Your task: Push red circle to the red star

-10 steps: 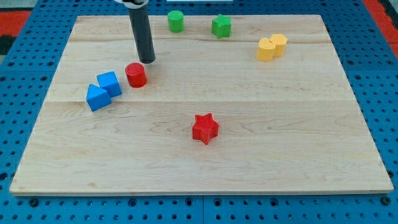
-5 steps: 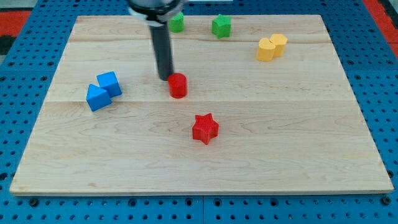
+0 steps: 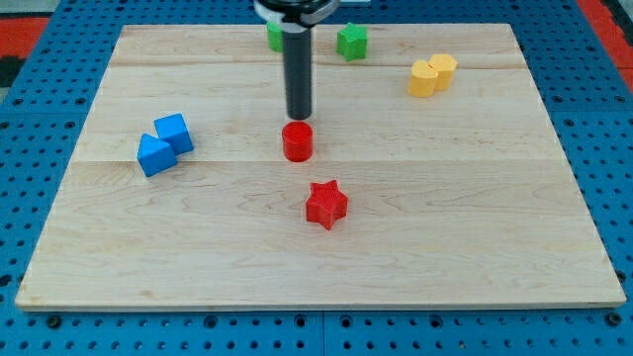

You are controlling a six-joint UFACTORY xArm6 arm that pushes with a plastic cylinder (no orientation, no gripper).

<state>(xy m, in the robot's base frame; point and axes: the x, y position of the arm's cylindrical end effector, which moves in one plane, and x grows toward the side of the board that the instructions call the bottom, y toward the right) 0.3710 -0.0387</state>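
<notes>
Red circle [image 3: 297,141] is seen just below my tip [image 3: 299,117], toward the view's bottom, touching or nearly so. Red star [image 3: 325,204] is placed further below, slightly right, apart from the circle. No jaws are fitted: a plain rod.

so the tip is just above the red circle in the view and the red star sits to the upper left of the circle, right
Not quite. The camera view shows my tip just above the red circle, as you say, but the red star sits to the circle's lower right, toward the view's bottom, not its upper left.
</notes>
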